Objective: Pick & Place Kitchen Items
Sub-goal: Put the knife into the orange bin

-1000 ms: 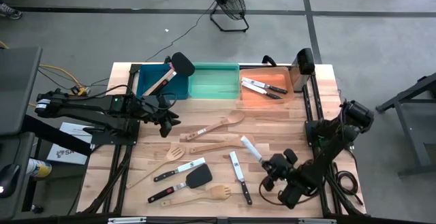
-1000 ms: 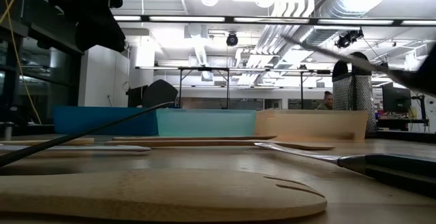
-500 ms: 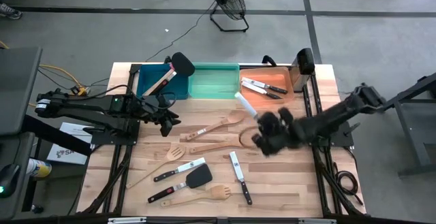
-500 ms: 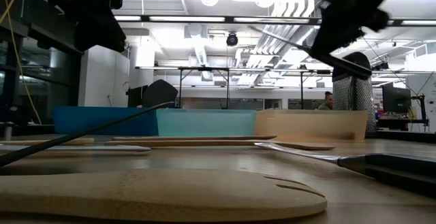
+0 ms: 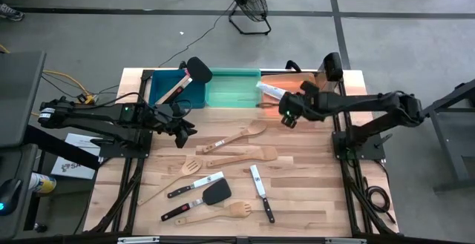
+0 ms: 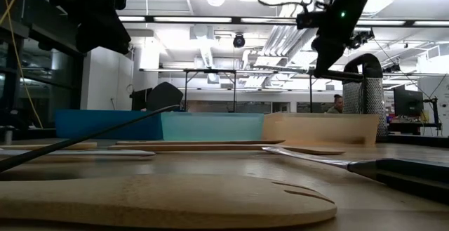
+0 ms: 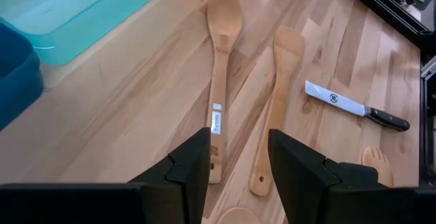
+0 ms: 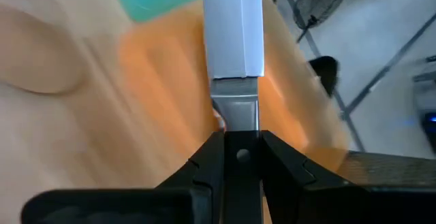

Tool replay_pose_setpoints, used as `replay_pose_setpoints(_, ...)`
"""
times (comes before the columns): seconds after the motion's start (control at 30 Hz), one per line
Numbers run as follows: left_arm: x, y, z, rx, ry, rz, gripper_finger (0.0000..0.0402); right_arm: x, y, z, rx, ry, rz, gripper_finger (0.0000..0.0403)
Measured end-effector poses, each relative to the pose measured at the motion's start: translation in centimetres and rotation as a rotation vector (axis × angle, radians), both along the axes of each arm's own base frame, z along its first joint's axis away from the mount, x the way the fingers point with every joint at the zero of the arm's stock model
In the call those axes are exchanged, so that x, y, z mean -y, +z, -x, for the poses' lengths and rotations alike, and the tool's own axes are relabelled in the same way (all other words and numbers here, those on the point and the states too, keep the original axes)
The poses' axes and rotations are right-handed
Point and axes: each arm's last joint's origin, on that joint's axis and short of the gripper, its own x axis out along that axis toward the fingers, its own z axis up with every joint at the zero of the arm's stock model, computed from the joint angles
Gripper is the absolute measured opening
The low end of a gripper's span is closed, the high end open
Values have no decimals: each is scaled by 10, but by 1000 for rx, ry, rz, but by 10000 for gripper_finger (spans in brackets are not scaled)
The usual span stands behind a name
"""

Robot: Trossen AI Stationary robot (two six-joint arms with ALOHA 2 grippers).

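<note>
Knife clamped in the right gripper jaws over the orange bin at upper centre-right, pale wooden table strewn with utensils mid-frame, left gripper jaws apart at centre left, bare strip along the table's right edge, grey floor around

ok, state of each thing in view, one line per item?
right gripper: shut on knife, raised over the orange bin.
knife: held by its handle, blade out front, off the table.
left gripper: open, empty, above the wooden spoon.
wooden spoon: lying flat on the table.
orange bin: holds knives.
blue bin: black turner propped in it, head over the rim.
green bin: looks empty.
</note>
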Motion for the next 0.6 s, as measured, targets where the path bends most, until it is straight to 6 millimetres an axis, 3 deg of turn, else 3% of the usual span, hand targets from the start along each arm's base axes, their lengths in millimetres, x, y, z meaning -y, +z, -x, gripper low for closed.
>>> replay_pose_setpoints(0.3, -1, 1, 0, 12, 45, -6, 145, 50, -8, 16, -123, 1, -31, 65)
replay_pose_setpoints(0.6, -3, 1, 0, 17, 102, -14, 145, 83, -26, 34, -169, 43, -80, 65)
